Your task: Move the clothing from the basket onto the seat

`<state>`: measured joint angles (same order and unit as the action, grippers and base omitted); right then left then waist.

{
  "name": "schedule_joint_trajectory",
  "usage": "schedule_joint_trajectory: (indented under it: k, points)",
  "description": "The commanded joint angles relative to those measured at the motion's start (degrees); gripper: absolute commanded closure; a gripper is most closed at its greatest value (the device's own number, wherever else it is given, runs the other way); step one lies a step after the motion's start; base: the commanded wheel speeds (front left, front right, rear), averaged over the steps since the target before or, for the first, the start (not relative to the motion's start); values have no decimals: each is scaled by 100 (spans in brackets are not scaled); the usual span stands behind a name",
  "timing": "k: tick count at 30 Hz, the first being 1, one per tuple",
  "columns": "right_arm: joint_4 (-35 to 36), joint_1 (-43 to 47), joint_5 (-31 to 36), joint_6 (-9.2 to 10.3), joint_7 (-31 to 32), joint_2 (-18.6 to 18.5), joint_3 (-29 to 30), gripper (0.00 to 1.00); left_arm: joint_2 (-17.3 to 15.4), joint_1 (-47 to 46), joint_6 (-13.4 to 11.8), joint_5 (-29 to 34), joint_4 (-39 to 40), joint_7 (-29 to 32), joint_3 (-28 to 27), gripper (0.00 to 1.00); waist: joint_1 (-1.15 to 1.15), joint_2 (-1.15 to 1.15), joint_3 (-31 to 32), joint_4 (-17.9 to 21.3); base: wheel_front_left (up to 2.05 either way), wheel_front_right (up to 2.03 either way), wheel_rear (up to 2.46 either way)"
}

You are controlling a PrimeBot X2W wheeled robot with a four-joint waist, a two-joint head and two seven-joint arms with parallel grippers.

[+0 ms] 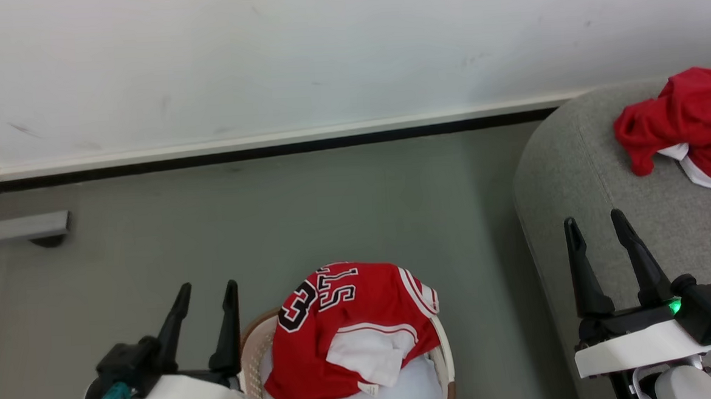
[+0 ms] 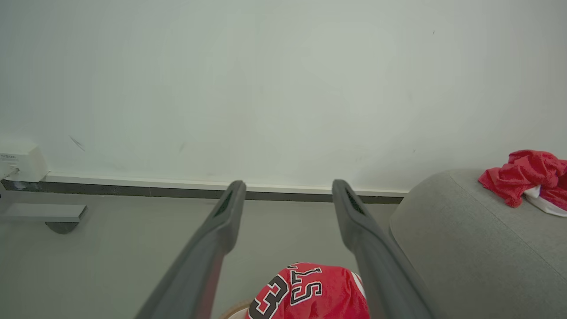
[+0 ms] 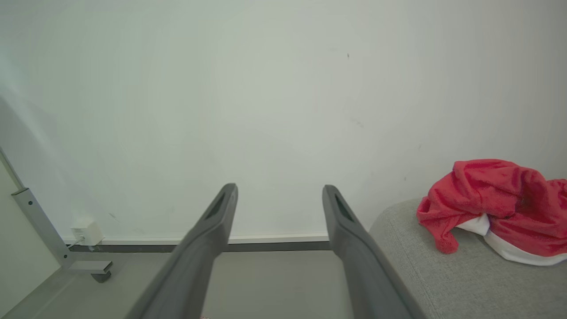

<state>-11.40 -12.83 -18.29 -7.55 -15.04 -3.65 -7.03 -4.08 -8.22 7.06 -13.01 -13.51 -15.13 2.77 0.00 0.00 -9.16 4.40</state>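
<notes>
Two red jerseys show in the head view: a numbered jersey point(image 1: 350, 333) draped over the basket point(image 1: 249, 351), near centre, and a crumpled jersey point(image 1: 686, 121) already on the seat point(image 1: 573, 170), far right. The numbered one lies just right of the left end effector point(image 1: 208, 286), its length running left to right. The right end effector point(image 1: 594, 217) stands well apart over the seat's edge, so the left arm looks nearer.

Left wrist view: fingers point(image 2: 221, 230) spread wide and empty, the numbered jersey below, between them.

Right wrist view: fingers likewise parted, gripping nothing, the crumpled jersey off to the right.
</notes>
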Motion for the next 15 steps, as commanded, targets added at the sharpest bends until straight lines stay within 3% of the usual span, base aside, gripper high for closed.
schedule_joint_trajectory:
  k: [1,15]
  points:
    - [20,-81,0,12,-17,-1,34,0,-69,-162,14,82,-86,-3,32,0,0,0,-320,202,0,0,0]
    - [401,-756,-257,12,-11,79,39,0,-729,-1703,44,-76,-2339,48,1167,0,0,0,-1822,928,0,0,0]
